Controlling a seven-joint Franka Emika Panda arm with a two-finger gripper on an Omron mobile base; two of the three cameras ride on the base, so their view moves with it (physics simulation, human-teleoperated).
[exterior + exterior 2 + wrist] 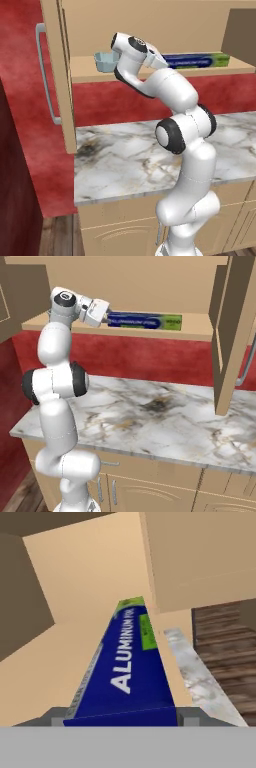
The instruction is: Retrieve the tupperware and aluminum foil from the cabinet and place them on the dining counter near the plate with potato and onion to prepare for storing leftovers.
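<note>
The white arm is rising from the base in front of a marble wall counter (125,160) and reaching up into the open cabinet (150,286), whose 2 doors are standing swung out to either side; the left door (59,75) is carrying a long grey bar handle (44,75). The gripper (120,721) is sitting at the near end of the aluminum foil (127,667), with 1 grey finger (56,716) showing on each side of the blue box. The jaws are standing partly open around that end; whether the fingers are touching the box cannot be told. In the right base view the gripper (106,318) is meeting the left end of the aluminum foil (145,321). The box is lying flat along the front edge of the cabinet shelf (195,332), its green end pointing away from the hand and toward the right side of the shelf. In the left base view the aluminum foil (197,61) is showing past the wrist, near the shelf's right end. The tupperware (106,61) is resting upright on the same shelf toward its left end, just beside the arm's wrist and apart from the foil box. Behind the counter, a red wall (115,97) is running below the cabinet.
</note>
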